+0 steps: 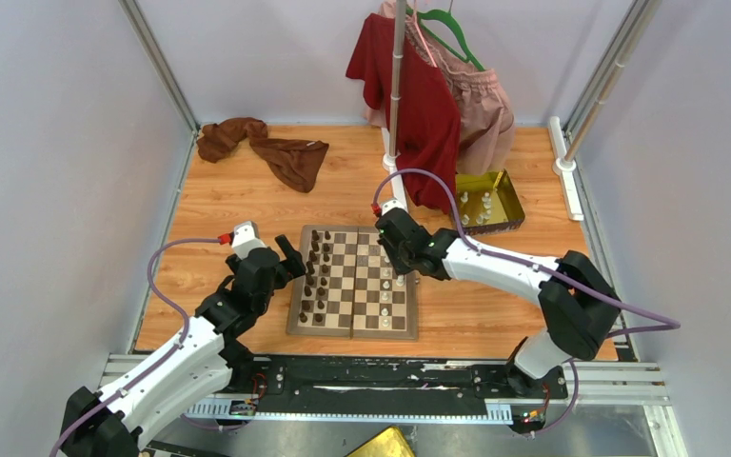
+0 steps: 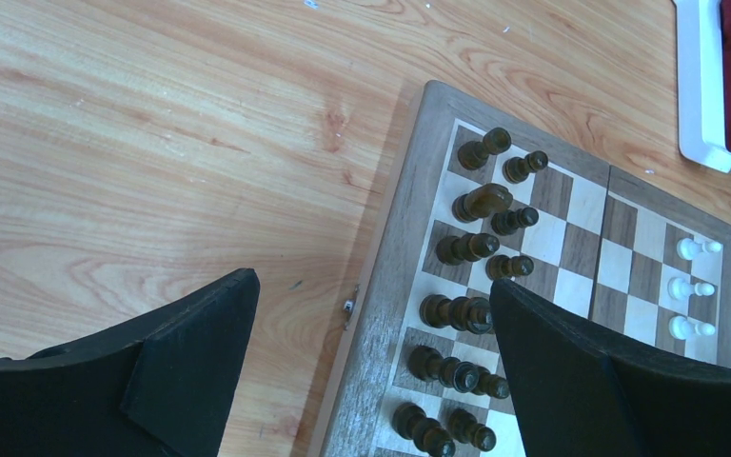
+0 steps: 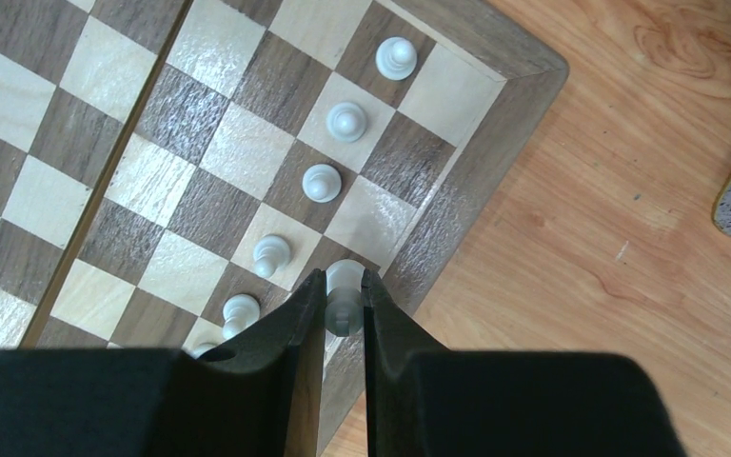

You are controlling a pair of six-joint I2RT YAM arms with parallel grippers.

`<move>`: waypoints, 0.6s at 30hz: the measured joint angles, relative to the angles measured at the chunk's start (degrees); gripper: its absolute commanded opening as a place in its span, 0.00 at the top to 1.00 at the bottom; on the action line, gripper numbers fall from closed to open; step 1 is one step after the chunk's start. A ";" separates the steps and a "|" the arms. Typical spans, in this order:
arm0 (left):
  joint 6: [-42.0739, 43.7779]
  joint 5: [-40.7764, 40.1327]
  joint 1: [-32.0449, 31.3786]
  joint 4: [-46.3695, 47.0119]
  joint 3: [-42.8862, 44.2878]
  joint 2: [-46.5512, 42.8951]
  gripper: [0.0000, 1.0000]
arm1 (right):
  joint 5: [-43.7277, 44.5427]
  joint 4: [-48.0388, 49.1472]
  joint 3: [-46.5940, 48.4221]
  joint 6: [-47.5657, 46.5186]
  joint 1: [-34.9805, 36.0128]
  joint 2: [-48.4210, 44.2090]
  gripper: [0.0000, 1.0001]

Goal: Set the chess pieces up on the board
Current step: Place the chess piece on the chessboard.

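Observation:
The wooden board (image 1: 354,283) lies in the table's middle. Dark brown pieces (image 1: 316,276) stand in two columns on its left side; they also show in the left wrist view (image 2: 466,248). Several cream-white pieces (image 3: 322,181) stand in a line near the board's right edge (image 3: 457,205). My right gripper (image 3: 344,290) is shut on a cream-white piece (image 3: 344,297), held over a square beside that edge; it sits over the board's right half (image 1: 402,259). My left gripper (image 2: 371,314) is open and empty, above the board's left border (image 2: 395,286), at the board's left in the top view (image 1: 290,257).
A gold tray (image 1: 490,200) with several white pieces stands at the back right. A brown cloth (image 1: 266,150) lies at the back left. Red and pink garments (image 1: 433,90) hang on a white stand behind the board. Another gold object (image 1: 381,445) lies at the bottom edge.

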 measured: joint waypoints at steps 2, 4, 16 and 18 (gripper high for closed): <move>0.00 0.00 0.00 0.00 0.00 -0.07 0.00 | -0.28 0.00 0.00 0.17 0.28 0.11 1.00; 0.00 0.00 0.00 0.00 0.00 -0.28 0.00 | -0.48 -0.02 0.00 0.46 0.50 0.15 1.00; 0.00 -0.02 0.00 -0.02 0.00 -1.31 0.00 | -1.07 -0.07 0.00 1.29 0.94 0.20 1.00; 0.00 -0.02 0.00 -0.02 0.00 -1.38 0.00 | -1.09 -0.07 0.00 1.33 0.94 0.35 1.00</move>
